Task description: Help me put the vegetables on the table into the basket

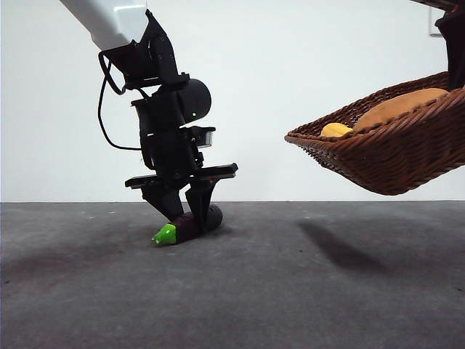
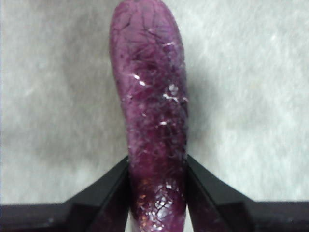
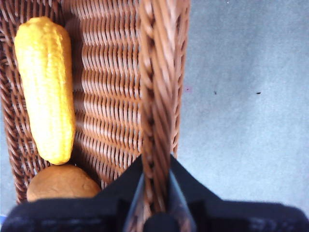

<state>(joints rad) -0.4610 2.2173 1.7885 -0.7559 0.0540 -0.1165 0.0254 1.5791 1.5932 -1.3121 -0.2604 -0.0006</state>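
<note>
- Jaws of the left gripper (image 1: 183, 215) are closing narrowly around the purple eggplant (image 1: 190, 225), which is lying on the table (image 1: 290, 291) at about 7 o'clock in the front view.
- Right gripper (image 3: 155, 193) jaws are pinching the basket (image 1: 392, 156) rim, holding it tilted in the air at 3 o'clock.
- Corn (image 3: 46, 87) and potato (image 3: 60, 182) are lying inside.
- Risk, as a judgement: the glossy eggplant may be slipping from an end grip; the tilted basket could be spilling its load.

You see plain white wall (image 1: 305, 73) behind scene, bare and evenly lit; small pale fixture (image 1: 434, 22) sits on it near upper corner.
</note>
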